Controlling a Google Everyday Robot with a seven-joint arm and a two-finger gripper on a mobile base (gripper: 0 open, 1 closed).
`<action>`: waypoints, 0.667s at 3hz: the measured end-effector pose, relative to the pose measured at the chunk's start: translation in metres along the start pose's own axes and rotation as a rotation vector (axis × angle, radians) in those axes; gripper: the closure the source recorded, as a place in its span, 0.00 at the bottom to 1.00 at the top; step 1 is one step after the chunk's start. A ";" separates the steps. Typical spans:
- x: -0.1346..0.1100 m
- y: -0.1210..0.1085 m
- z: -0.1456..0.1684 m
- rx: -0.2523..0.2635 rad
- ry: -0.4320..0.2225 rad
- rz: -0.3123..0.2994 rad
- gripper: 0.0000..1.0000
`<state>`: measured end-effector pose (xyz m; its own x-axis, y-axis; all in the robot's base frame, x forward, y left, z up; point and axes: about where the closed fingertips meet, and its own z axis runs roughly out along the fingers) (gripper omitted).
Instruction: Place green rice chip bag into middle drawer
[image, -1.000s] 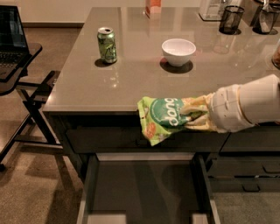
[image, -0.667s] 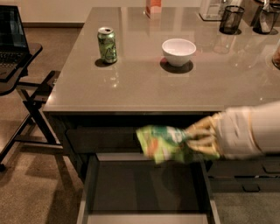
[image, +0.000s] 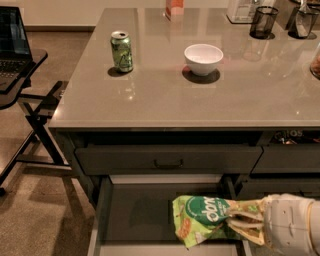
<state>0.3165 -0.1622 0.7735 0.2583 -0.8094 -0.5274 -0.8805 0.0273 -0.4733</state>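
Observation:
The green rice chip bag is light green with a dark-green round logo and an orange chip picture. It sits low over the open middle drawer, whose dark-grey floor and pale side walls show below the counter. My gripper comes in from the lower right with pale fingers shut on the bag's right end. Whether the bag touches the drawer floor cannot be told.
A grey counter carries a green soda can, a white bowl and black cups at the back. A shut dark drawer front with a bar handle lies above the open drawer. A laptop stand is at left.
My gripper has carried the bag down from counter-edge height into the open drawer's space. The arm has dropped lower and moved toward the lower right.

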 end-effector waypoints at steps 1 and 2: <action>0.022 0.006 0.034 0.009 0.016 -0.026 1.00; 0.046 0.000 0.079 0.022 -0.005 -0.040 1.00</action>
<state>0.3600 -0.1537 0.6938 0.2950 -0.8069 -0.5117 -0.8604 0.0086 -0.5095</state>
